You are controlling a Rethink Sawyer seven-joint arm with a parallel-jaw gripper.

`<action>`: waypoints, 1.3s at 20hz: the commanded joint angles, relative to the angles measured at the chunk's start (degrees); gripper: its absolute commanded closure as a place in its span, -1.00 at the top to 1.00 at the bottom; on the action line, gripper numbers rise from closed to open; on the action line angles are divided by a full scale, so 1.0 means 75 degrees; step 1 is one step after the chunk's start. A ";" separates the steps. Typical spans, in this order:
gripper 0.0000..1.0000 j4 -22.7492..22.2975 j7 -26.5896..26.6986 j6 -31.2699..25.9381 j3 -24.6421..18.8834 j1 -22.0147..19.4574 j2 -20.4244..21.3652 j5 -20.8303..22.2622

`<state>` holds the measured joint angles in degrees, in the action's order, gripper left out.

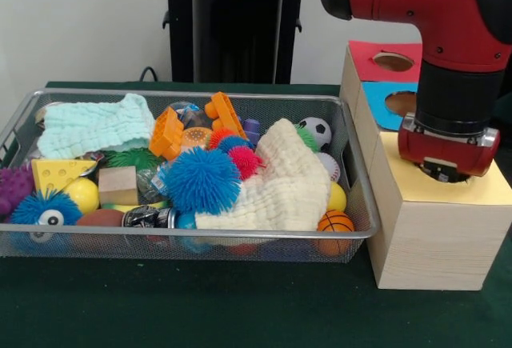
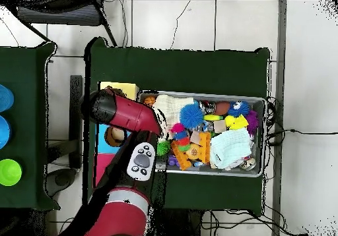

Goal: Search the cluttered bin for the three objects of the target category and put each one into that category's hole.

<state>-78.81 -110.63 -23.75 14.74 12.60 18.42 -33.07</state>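
Your gripper (image 1: 445, 174) sits low over the yellow hole (image 1: 448, 174) at the near end of the wooden box (image 1: 432, 236); whether its jaws are apart or together you cannot tell. The candidates lie in the wire bin (image 1: 16, 136), sideways from the box across the bin's box-side rim, balls clustered in that near corner around the orange ball (image 1: 335, 222).

two cloths (image 1: 94, 124) (image 1: 280, 180), two orange blocks (image 1: 166, 134) (image 1: 225, 113), one wooden cube (image 1: 118, 185) and one mesh bin (image 1: 356, 164) are counted.
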 commanded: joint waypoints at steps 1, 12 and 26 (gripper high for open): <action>-1.00 -0.0939 -0.0902 -0.0926 -0.0247 0.0185 0.0272 0.0658; -1.00 -0.1077 -0.0917 -0.0788 -0.0114 0.0138 0.0786 0.1038; -1.00 -0.2013 -0.0219 -0.0634 -0.0570 -0.0450 0.2283 0.1281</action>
<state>-86.84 -110.63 -24.46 15.26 11.55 30.13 -27.21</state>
